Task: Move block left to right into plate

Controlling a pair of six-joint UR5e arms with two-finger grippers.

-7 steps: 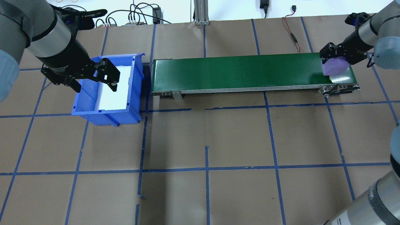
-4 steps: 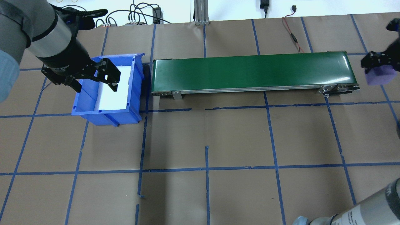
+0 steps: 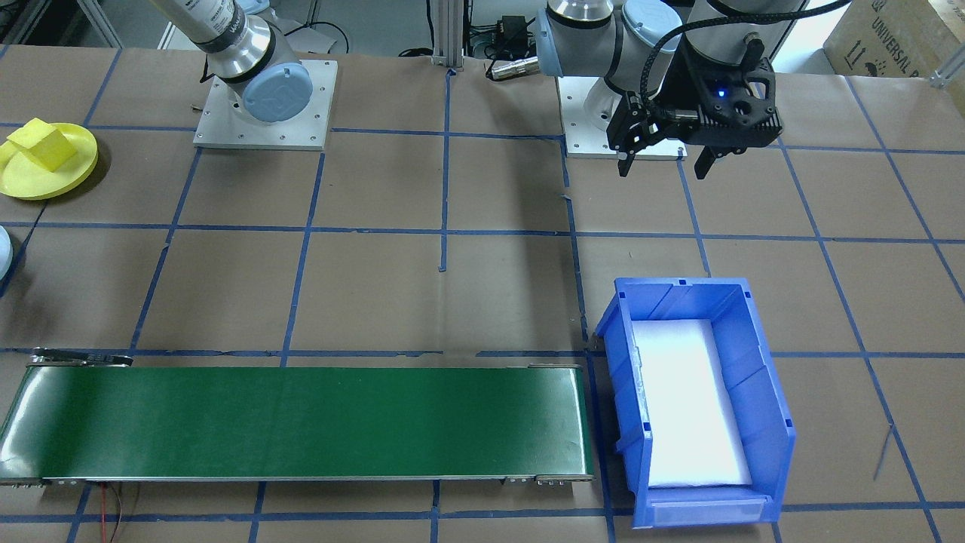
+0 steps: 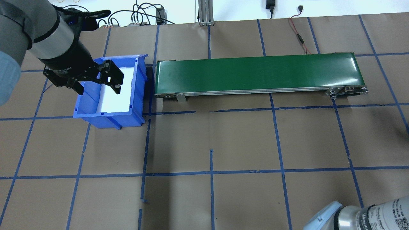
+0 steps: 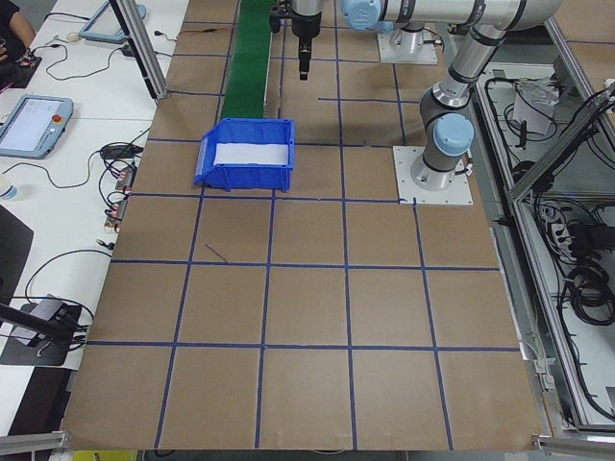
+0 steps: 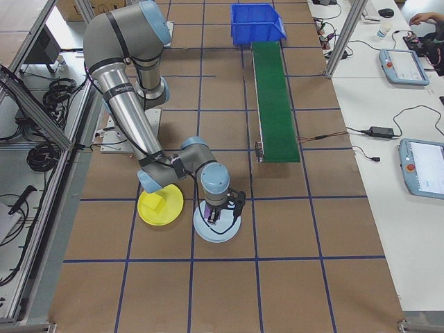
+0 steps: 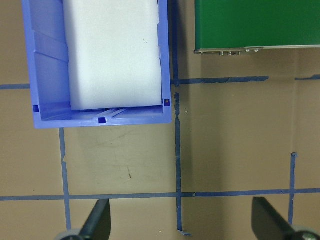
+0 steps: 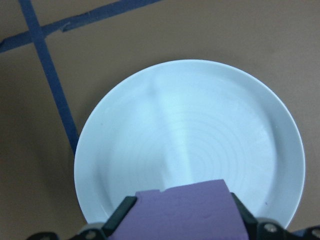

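Note:
A purple foam block (image 8: 187, 212) sits between the fingers of my right gripper (image 8: 182, 222), which is shut on it. The block hangs just above a round pale blue plate (image 8: 190, 130). In the exterior right view the right gripper (image 6: 216, 212) stands over that blue plate (image 6: 227, 233). Beside it lies the pale yellow plate (image 6: 171, 210) with a yellow cube (image 6: 159, 203) on it, also in the front-facing view as plate (image 3: 71, 167) and cube (image 3: 43, 145). My left gripper (image 4: 97, 88) hovers open and empty over the bare table in front of the blue bin (image 4: 108, 119).
A long green conveyor belt (image 4: 255, 72) runs between the bin and the table's right side, with nothing on it. The blue bin (image 3: 754, 377) holds only a white foam liner. Cables lie along the far edge. Blue tape lines grid the brown table.
My right gripper lifted the purple block off the conveyor's right end and carried it rightwards out of the overhead view. The left gripper has barely moved.

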